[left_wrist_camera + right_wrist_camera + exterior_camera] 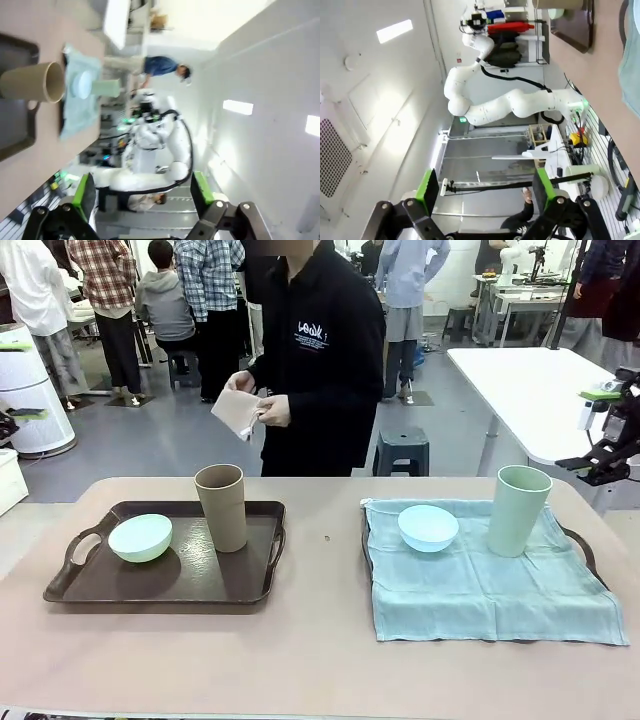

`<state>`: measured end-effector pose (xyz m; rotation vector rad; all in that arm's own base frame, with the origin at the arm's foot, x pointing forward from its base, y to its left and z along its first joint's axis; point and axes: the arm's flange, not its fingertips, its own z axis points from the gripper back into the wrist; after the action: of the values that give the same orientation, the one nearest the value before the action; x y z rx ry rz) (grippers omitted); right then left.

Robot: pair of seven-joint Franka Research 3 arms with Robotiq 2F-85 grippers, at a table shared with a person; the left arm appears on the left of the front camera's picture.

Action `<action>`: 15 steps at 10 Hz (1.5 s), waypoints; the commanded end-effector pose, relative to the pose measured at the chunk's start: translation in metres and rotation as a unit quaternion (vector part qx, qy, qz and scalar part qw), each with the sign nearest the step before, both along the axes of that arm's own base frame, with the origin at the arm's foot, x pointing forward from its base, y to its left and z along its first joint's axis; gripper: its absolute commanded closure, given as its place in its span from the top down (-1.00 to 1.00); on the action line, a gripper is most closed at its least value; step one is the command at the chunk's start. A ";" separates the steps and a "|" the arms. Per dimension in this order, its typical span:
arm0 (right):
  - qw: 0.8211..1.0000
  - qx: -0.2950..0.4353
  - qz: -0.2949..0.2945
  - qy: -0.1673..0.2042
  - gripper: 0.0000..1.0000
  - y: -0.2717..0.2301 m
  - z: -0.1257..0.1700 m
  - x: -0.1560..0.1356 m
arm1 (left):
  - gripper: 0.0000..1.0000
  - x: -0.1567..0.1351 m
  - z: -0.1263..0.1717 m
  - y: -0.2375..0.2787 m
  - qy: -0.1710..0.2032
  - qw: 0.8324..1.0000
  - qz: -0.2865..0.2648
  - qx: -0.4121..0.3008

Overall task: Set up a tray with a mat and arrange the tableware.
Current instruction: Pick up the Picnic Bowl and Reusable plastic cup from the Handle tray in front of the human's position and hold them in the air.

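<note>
On right tray [586, 546], mat [480, 590] laid with blue bowl [428, 527] and green cup [518, 510]; on left tray [170, 582], no mat yet. Wide open and empty: left gripper [142, 192], right gripper [484, 186].

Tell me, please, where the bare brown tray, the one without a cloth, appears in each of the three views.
Front view: the brown tray lies on the left half of the table.
Left wrist view: at the left edge, turned sideways.
Right wrist view: at the top, right of centre.
Shared landmark: the pale blue cloth beside it.
</note>
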<state>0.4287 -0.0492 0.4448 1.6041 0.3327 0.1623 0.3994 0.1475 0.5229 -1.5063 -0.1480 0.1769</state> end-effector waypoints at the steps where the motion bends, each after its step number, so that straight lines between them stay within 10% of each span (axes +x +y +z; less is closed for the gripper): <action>1: 1.000 -0.010 0.013 -0.008 1.00 -0.002 0.008 -0.001 | 1.00 -0.013 0.000 0.006 -0.058 0.996 0.034 -0.057; 4: 1.000 -0.008 0.027 -0.003 1.00 -0.002 0.001 -0.005 | 1.00 -0.008 0.000 0.015 -0.021 0.999 0.023 -0.033; 9: 0.983 -0.130 -0.131 0.000 1.00 -0.014 0.023 -0.020 | 1.00 -0.008 0.000 0.015 -0.021 0.999 0.023 -0.033; 15: 0.988 -0.108 -0.114 -0.012 1.00 -0.026 0.025 -0.007 | 1.00 -0.008 0.000 0.015 -0.021 0.999 0.023 -0.033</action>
<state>0.4180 -0.0739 0.4674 1.4051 0.1380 -0.0476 0.3928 0.1597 0.5193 -1.5929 -0.2304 0.1931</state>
